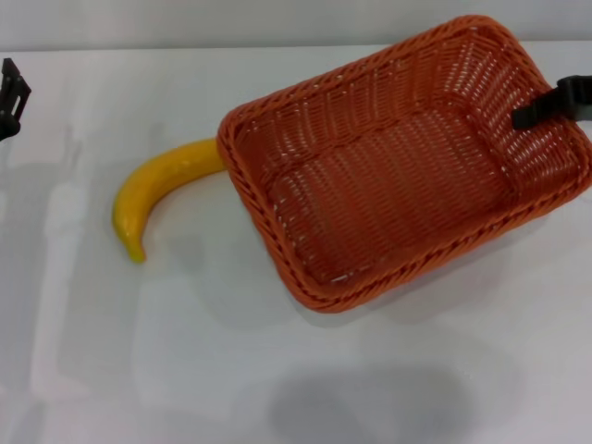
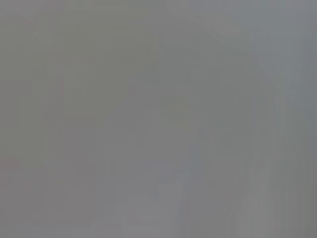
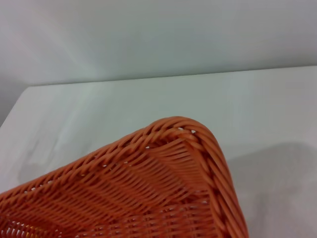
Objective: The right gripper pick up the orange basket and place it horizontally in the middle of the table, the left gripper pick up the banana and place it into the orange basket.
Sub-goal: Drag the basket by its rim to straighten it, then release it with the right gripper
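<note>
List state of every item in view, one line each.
Orange woven wicker basket: upright, empty, held skewed above the table, its right rim in the right gripper.
Curved yellow plastic-looking banana: lying on the table outside the basket, one end touching the basket's left corner.
Right gripper: at the basket's right rim.
Left gripper: at the table's left edge, away from the banana.
White table: bearing only the banana.

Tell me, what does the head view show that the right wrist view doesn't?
Only the head view shows the banana, lying on the table with one end against the basket's corner, the basket's whole empty inside, the right gripper at the basket's right side, and the left gripper at the far left edge. Only the right wrist view shows one rounded corner of the braided rim close up, with the table's far edge and the wall behind it. Both show the orange basket and the white table.
</note>
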Available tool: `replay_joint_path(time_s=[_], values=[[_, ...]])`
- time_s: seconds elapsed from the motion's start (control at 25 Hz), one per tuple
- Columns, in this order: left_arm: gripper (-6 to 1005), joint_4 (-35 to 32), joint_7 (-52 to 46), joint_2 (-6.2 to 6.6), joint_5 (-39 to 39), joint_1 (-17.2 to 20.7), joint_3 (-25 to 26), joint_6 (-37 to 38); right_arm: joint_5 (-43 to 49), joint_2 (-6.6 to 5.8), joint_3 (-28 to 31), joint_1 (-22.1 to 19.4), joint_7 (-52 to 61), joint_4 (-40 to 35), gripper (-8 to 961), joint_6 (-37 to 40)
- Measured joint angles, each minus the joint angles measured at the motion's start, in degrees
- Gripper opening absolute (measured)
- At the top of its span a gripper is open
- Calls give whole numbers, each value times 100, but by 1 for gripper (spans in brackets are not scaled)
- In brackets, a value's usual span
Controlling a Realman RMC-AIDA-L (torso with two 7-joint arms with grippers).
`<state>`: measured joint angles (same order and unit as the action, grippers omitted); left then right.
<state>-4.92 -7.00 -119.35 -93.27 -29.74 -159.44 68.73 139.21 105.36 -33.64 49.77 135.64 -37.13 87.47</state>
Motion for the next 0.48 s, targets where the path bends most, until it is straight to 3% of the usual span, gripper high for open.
replay_joint_path(time_s=[0.48], values=[[862, 24, 6, -1, -45, -22, 18, -10, -723, 9, 95, -383, 47, 74, 126, -284]])
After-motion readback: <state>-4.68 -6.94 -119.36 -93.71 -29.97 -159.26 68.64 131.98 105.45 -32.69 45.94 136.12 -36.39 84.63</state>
